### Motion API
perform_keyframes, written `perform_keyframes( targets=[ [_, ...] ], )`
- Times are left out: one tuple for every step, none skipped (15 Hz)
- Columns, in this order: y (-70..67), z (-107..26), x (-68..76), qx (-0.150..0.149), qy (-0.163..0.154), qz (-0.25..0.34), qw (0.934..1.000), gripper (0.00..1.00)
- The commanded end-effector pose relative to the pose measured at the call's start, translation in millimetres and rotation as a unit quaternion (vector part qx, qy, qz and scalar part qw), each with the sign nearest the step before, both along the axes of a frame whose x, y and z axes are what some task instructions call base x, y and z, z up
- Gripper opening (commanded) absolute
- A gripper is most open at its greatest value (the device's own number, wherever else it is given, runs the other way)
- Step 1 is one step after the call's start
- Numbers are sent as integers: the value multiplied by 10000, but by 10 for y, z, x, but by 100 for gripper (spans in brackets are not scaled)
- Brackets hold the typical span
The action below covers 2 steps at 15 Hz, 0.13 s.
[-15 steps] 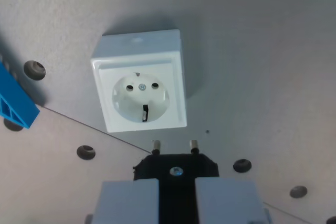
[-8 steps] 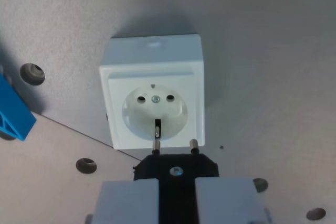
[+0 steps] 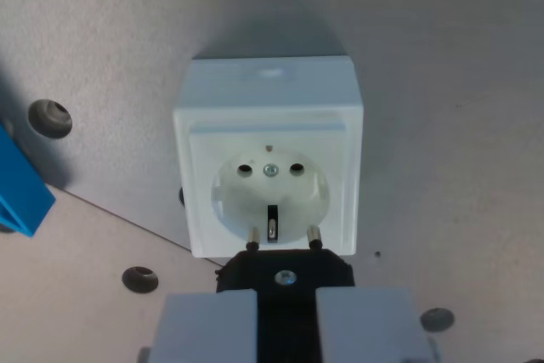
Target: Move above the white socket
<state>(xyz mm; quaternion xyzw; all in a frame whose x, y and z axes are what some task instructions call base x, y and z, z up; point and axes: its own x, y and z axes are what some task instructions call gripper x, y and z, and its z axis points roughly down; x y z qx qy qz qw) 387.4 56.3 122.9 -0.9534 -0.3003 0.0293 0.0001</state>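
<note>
Leftmost, at about nine o'clock in the wrist view, a blue block (image 3: 21, 189) pokes in from the edge, lying on the pale worktop (image 3: 442, 65). Just beside it, toward ten o'clock, sits a dark round hole (image 3: 48, 117) in the worktop, and another hole (image 3: 140, 279) lies at about seven o'clock. Moving toward the centre, the white socket (image 3: 270, 159) fills the middle, its round recess with two pin openings and a central screw facing the camera. At six o'clock the gripper (image 3: 285, 316) reaches in from the bottom edge, pointing straight down over the worktop, its two pale fingers (image 3: 208, 326) clamped on a black plug (image 3: 285, 271). The plug's two metal pins (image 3: 252, 236) point toward twelve o'clock and overlap the lower edge of the socket's face; whether they touch it cannot be told. Farther right, at about five o'clock, one more hole (image 3: 436, 319) shows in the worktop.
</note>
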Motion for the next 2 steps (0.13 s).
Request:
perform_keyframes(
  targets=[
    [23, -81, -65, 40, -553, 174, 9983, 0],
    [27, -89, -70, 38, -548, 168, 9983, 0]
  ],
)
